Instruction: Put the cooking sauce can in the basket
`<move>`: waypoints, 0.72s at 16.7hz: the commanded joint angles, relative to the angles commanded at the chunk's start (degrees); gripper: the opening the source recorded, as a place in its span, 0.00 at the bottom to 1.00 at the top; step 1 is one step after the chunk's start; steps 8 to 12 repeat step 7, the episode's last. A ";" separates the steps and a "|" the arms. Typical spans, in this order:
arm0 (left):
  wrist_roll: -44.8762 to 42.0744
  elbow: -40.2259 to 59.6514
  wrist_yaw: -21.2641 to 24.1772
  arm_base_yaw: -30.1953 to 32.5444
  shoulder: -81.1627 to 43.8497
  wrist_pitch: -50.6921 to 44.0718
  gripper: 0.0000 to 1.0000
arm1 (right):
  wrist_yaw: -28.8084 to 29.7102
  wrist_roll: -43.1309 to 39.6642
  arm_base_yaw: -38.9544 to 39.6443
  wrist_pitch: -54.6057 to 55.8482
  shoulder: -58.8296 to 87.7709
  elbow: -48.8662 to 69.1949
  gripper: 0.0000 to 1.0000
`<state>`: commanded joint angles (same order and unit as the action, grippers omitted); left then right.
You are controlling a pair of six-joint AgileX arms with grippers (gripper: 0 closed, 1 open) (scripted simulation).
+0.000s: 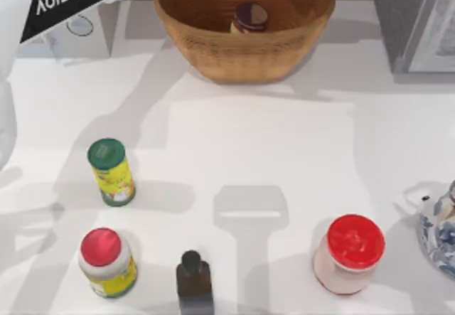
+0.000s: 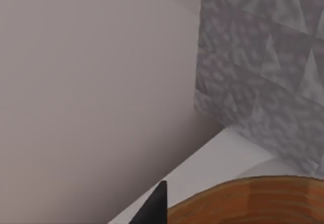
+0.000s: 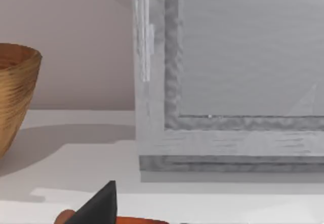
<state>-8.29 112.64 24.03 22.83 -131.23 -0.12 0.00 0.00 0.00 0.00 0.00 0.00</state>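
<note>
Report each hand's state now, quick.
Left hand: cannot be told; a dark fingertip shows above the basket rim.
Right hand: cannot be told; one dark fingertip shows, near the table's front.

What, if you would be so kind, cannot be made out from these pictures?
- Cooking sauce can, top view: lying in the basket; the label is too small to read.
- Blue-and-white vessel, top view: cut off by the right edge.
- Dark bottle, top view: cut off by the bottom edge.
- Left end effector, left wrist view: one dark fingertip at the bottom edge; open or shut is unclear.
- Right end effector, right wrist view: likewise, one fingertip.
</note>
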 joint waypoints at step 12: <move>0.00 0.00 0.00 0.00 0.00 0.00 1.00 | 0.00 0.00 0.00 0.00 0.00 0.00 1.00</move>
